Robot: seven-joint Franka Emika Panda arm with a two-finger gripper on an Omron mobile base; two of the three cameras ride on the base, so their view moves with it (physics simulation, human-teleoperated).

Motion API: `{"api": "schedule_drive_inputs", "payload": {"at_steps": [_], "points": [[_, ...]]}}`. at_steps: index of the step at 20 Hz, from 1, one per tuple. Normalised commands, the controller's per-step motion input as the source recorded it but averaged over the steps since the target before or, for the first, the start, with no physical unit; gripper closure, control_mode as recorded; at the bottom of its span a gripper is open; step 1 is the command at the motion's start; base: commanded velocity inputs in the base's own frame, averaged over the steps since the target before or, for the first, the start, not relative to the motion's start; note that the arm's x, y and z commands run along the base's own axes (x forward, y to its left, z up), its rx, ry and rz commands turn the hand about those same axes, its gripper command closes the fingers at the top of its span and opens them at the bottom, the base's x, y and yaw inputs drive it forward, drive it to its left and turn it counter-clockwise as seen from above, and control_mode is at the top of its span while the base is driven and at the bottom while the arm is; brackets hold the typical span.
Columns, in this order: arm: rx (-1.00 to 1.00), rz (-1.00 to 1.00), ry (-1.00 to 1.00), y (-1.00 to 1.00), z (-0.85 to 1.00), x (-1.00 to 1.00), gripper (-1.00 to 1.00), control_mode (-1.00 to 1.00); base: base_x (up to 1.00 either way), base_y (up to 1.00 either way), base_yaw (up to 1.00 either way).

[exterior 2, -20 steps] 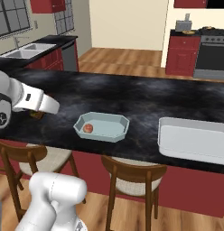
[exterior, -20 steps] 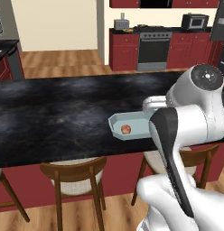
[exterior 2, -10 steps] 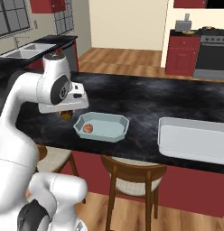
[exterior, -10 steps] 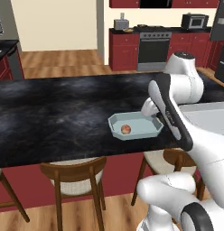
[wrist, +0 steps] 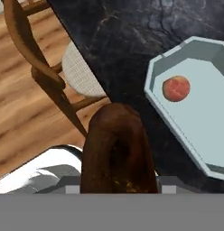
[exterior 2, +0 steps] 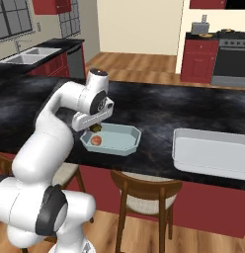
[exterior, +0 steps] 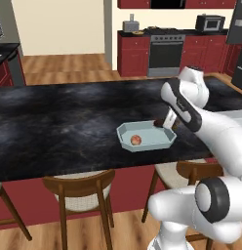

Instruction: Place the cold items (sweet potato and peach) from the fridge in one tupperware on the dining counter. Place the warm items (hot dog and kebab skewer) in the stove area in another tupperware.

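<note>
A pale blue octagonal tupperware (exterior: 164,143) sits near the front edge of the dark dining counter (exterior: 64,122). A red-orange peach (exterior: 136,140) lies inside it. My gripper (exterior: 163,123) hangs just above the tupperware's right end, shut on a dark brown sweet potato (exterior: 157,123). From the right base, the gripper (exterior 2: 95,128) is over the tupperware's (exterior 2: 128,148) left end, right above the peach (exterior 2: 96,140). Close up, the sweet potato (wrist: 116,153) hides my fingertips, with the peach (wrist: 176,88) and the tupperware's rim (wrist: 151,85) to its upper right.
A second, larger white tupperware (exterior 2: 213,170) stands further right on the counter. Wooden chairs (exterior: 79,188) (exterior 2: 144,190) are tucked under the counter's front edge. A stove (exterior: 164,51) and red cabinets stand at the back, and a sink (exterior 2: 26,55) at the far left.
The arm has swung out from close to the base across the counter. It carried the sweet potato to the tupperware's end, beside the peach.
</note>
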Motion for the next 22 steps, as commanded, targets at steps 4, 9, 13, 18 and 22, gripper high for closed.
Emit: {"api": "schedule_drive_inputs", "payload": {"at_steps": [4, 9, 13, 18, 22], "points": [[-0.01, 0.48, 0.0, -0.3, -0.59, 0.71, 1.0, -1.0, 0.0, 0.0, 0.0], [-0.08, 0.36, 0.0, -0.11, -0.64, 0.71, 1.0, -1.0, 0.0, 0.0, 0.0], [-0.05, 0.23, 0.0, 0.0, -0.53, 0.76, 1.0, -1.0, 0.0, 0.0, 0.0], [0.0, 0.13, 0.0, 0.0, -0.45, 0.69, 1.0, -1.0, 0.0, 0.0, 0.0], [0.0, 0.02, 0.0, 0.0, -0.44, 0.72, 1.0, -1.0, 0.0, 0.0, 0.0]]}}
